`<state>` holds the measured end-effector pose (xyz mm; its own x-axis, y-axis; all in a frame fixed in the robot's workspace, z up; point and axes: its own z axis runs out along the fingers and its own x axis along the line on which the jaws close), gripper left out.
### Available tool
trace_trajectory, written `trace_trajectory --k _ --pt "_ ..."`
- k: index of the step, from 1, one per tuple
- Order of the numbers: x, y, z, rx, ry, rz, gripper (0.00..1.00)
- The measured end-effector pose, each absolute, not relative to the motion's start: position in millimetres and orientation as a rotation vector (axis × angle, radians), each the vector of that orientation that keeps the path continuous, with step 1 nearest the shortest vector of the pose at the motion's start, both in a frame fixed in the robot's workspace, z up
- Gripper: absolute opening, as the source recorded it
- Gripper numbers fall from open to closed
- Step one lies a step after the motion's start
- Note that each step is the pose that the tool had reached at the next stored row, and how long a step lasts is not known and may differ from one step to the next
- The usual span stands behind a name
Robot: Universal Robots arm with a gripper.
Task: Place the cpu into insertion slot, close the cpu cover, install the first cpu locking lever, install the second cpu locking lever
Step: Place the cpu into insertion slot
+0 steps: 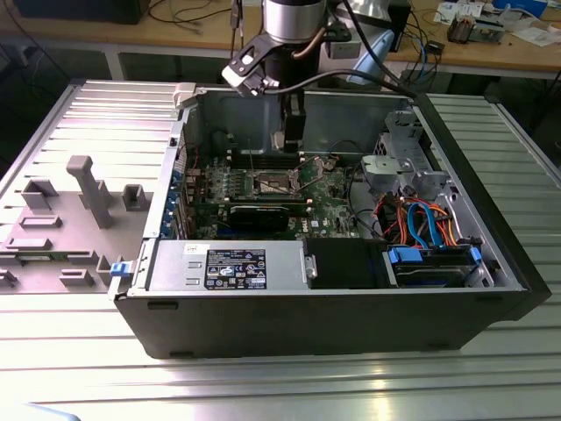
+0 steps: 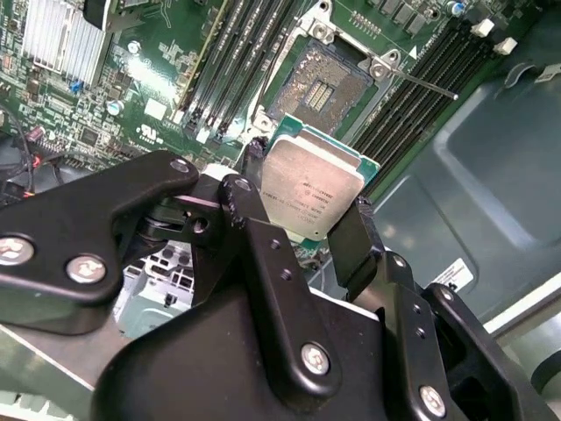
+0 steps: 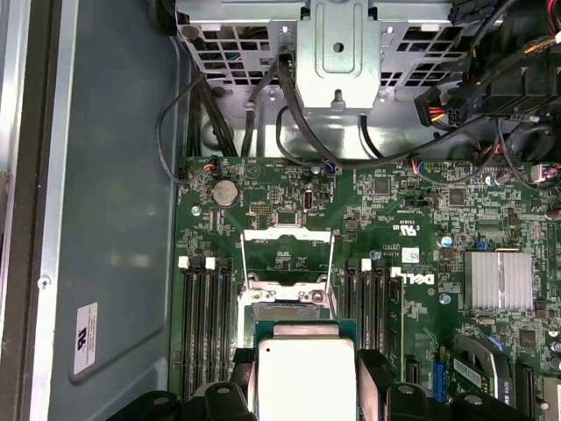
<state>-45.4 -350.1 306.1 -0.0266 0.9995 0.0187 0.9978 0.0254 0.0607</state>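
The small flat silver-grey square cpu (image 2: 311,189) is clamped by its edges between the 2 black fingers of the gripper (image 2: 307,200). It's held above the green circuit board (image 3: 377,219), near the square gold-pinned insertion slot (image 2: 320,83) but not touching it. The thin silver cpu cover (image 3: 287,232) is swung open. Biggest worry, probably: pins get bent if the chip is lowered skewed or slips. Counted: 1 cpu, 1 slot, 1 cover, 2 banks of long black memory slots (image 3: 206,324).

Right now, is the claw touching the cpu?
Touching. In the second wrist view the black fingers of the claw press against opposite edges of the cpu, with no gap on either side.
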Motion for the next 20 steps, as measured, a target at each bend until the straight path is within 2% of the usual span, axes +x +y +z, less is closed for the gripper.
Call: trace_trajectory --k 20 --pt "-47.9 -350.0 301.5 2.174 2.228 0.086 0.54"
